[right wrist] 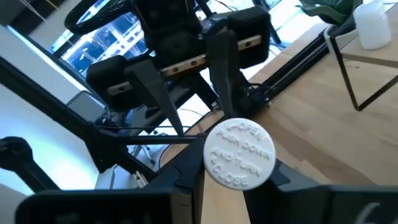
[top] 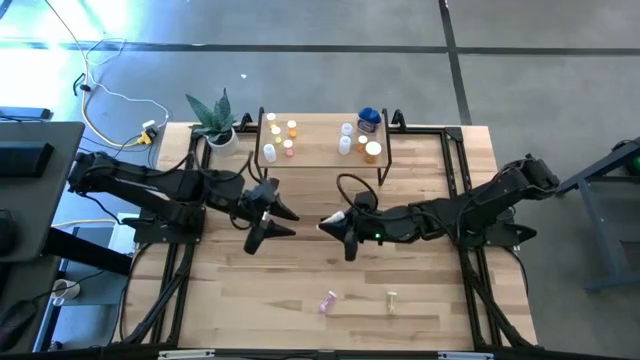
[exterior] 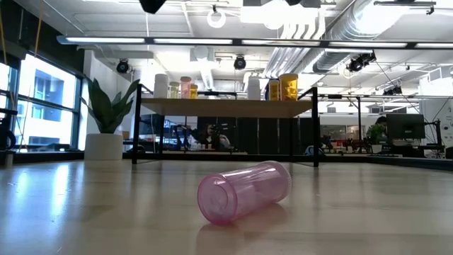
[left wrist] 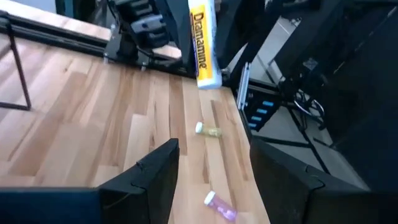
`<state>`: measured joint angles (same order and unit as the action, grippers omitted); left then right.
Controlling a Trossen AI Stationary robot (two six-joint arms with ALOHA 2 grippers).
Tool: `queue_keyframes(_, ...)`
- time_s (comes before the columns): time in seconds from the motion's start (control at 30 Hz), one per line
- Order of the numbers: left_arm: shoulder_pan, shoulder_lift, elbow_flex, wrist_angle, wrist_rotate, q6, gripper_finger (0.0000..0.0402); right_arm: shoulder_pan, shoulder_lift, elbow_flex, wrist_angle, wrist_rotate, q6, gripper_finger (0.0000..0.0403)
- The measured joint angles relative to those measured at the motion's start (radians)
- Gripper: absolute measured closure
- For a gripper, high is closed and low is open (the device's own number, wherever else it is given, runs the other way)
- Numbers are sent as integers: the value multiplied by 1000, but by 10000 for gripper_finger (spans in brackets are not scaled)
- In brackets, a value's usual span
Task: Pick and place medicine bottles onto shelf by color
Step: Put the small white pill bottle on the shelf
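High view | my right end effector (top: 335,228) clamps a white-capped bottle (right wrist: 240,154) mid-desk | shelf (top: 320,150) lies beyond it, far side | left end effector (top: 283,221) open, empty, facing it

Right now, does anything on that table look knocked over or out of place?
Yes. Two small bottles lie on their sides on the table's near part: a pink bottle and a yellow-green bottle. The others stand upright on the shelf. The right gripper holds a white-capped bottle.
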<state>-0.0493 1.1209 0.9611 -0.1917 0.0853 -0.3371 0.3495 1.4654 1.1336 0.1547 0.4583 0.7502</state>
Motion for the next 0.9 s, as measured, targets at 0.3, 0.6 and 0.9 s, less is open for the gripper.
queue_keyframes(0.3,1,99,0,93,58,-27,213,-16,42,0,53,-48,9,336)
queue_keyframes(0.6,19,162,-1,187,68,-29,213,-19,55,0,50,-51,9,336)
queue_keyframes(0.9,69,165,-1,242,133,-63,213,-34,55,0,29,-50,8,336)
